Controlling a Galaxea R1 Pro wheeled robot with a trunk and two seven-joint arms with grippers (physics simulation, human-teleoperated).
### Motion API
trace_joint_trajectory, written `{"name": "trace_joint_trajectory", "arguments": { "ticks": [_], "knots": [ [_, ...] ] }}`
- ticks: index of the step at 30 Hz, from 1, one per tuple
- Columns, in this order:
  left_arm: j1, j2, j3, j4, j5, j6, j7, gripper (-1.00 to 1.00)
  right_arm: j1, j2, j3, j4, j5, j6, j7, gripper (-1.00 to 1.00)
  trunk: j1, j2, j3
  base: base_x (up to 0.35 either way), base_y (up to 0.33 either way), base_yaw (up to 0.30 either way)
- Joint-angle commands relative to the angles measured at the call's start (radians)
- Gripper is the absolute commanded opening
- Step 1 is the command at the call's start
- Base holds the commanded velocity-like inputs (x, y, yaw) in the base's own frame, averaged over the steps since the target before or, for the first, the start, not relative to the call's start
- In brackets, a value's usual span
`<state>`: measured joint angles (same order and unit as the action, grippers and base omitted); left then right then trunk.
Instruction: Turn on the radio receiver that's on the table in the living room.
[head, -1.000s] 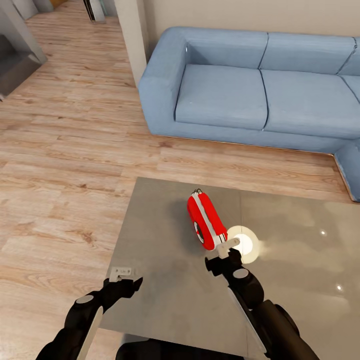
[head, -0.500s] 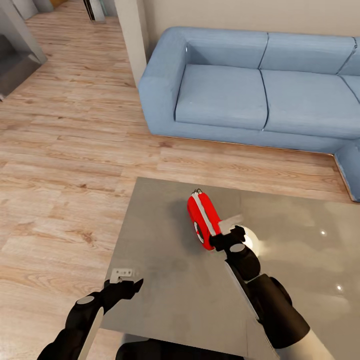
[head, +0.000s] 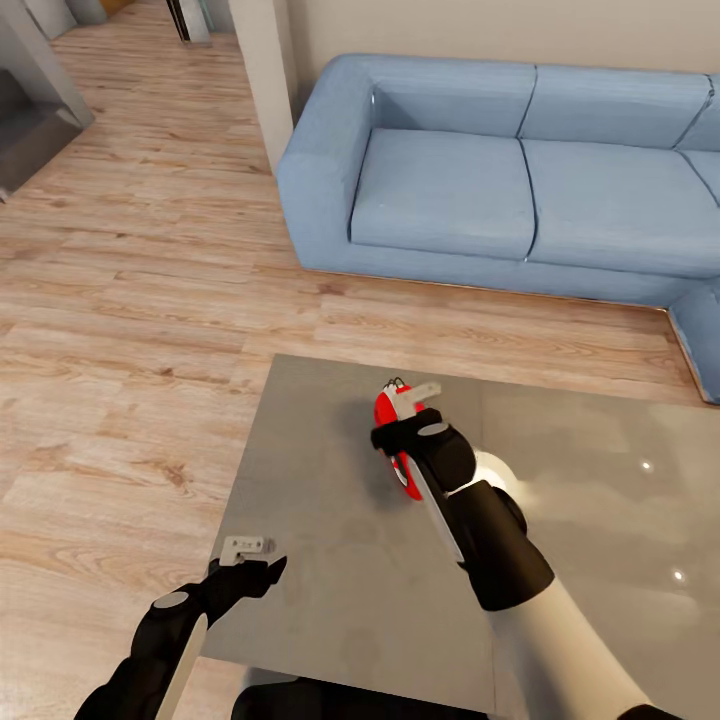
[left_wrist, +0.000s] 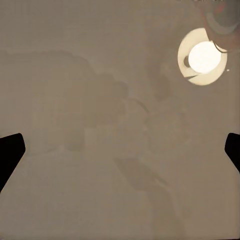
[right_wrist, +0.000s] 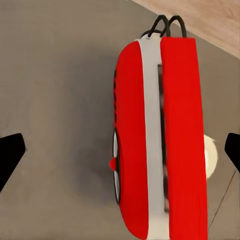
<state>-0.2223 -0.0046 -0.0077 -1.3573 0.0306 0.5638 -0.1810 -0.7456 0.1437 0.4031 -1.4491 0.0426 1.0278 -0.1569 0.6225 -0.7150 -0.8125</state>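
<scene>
Two arms reach over the table (head: 330, 560), a low grey-brown glossy top in the living room. The radio (head: 396, 440) lies near the table's far edge, toward the sofa (head: 500, 180), resting on its side with its white band up and a small black wire loop at the far end. The right gripper (head: 408, 412) sits directly over the radio, its pale bracket (head: 424, 391) poking out to the right over the far part of the red body; the arm's black wrist covers most of the radio from the head camera. In the right wrist view the radio (right_wrist: 160, 145) runs lengthwise between the two dark fingertips, which stand wide apart at the frame edges with the radio between them, not touching it (contact from above cannot be told). A round dial with a red dot shows on the radio's side face.

The left gripper (head: 246, 553) hangs by the near left corner of the table, well apart from the radio. In the left wrist view its dark fingertips (left_wrist: 10, 150) sit far apart at both edges, nothing between them, looking at bare tabletop (left_wrist: 100, 125) with a bright round lamp reflection (left_wrist: 202, 56).

Light wood plank floor (head: 130, 330) surrounds the table; a beige wall (head: 480, 30) stands behind the sofa.
</scene>
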Motion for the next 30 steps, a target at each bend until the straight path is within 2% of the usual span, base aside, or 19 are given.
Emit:
{"name": "trace_joint_trajectory", "arguments": {
  "ticks": [1, 5, 11, 13, 14, 15, 17, 19, 20, 21, 24, 30],
  "knots": [
    [0.000, 0.000, 0.000, 0.000, 0.000, 0.000, 0.000, 1.00, -0.005, 0.002, 0.000, 0.010, 0.000, 0.000, 0.000, 1.00, 0.000, 0.000, 0.000, 0.000, 0.000, 0.000],
    [0.000, 0.000, 0.000, 0.000, 0.000, -0.001, 0.000, 1.00, -0.020, 0.001, -0.003, 0.078, -0.001, -0.009, 0.002, 1.00, 0.000, 0.000, 0.000, 0.000, 0.000, 0.000],
    [0.000, 0.000, 0.000, 0.000, 0.000, -0.001, 0.000, 1.00, -0.023, -0.008, -0.021, 0.114, -0.001, -0.025, 0.002, 1.00, 0.000, 0.000, 0.000, 0.000, 0.000, 0.000],
    [0.000, 0.000, 0.000, 0.000, 0.000, -0.001, 0.001, 1.00, -0.023, -0.018, -0.024, 0.118, -0.001, -0.031, 0.002, 1.00, 0.000, 0.000, 0.000, 0.000, 0.000, 0.000],
    [0.000, 0.000, 0.000, 0.001, 0.000, -0.001, 0.001, 1.00, -0.023, -0.029, -0.025, 0.119, -0.001, -0.032, 0.002, 1.00, 0.000, 0.000, 0.000, 0.000, 0.000, 0.000],
    [0.000, 0.000, 0.000, 0.003, 0.000, -0.002, 0.001, 1.00, -0.023, -0.057, -0.026, 0.117, -0.001, -0.034, 0.002, 1.00, 0.000, 0.000, 0.000, 0.000, 0.000, 0.000],
    [0.000, 0.000, 0.000, 0.008, 0.000, -0.003, 0.000, 1.00, -0.023, -0.091, -0.027, 0.112, -0.006, -0.035, 0.003, 1.00, 0.000, 0.000, 0.000, 0.000, 0.000, 0.000],
    [0.000, 0.000, 0.000, 0.010, 0.000, -0.004, 0.000, 1.00, -0.023, -0.113, -0.028, 0.112, -0.015, -0.036, 0.005, 1.00, 0.000, 0.000, 0.000, 0.000, 0.000, 0.000],
    [-0.001, -0.001, 0.000, 0.025, 0.000, -0.004, 0.001, 1.00, -0.023, -0.161, -0.029, 0.120, -0.057, -0.064, 0.042, 1.00, 0.000, 0.000, 0.000, 0.000, 0.000, 0.000],
    [-0.001, -0.001, 0.000, 0.031, 0.000, -0.005, 0.001, 1.00, -0.023, -0.168, -0.029, 0.121, -0.063, -0.069, 0.051, 1.00, 0.000, 0.000, 0.000, 0.000, 0.000, 0.000],
    [-0.002, -0.001, 0.000, 0.040, 0.000, -0.005, 0.002, 1.00, -0.023, -0.173, -0.029, 0.137, -0.072, -0.074, 0.067, 1.00, 0.000, 0.000, 0.000, 0.000, 0.000, 0.000],
    [-0.003, -0.002, 0.000, 0.045, 0.000, -0.006, 0.002, 1.00, -0.023, -0.168, -0.028, 0.178, -0.079, -0.083, 0.077, 1.00, 0.000, 0.000, 0.000, 0.000, 0.000, 0.000]
  ]
}}
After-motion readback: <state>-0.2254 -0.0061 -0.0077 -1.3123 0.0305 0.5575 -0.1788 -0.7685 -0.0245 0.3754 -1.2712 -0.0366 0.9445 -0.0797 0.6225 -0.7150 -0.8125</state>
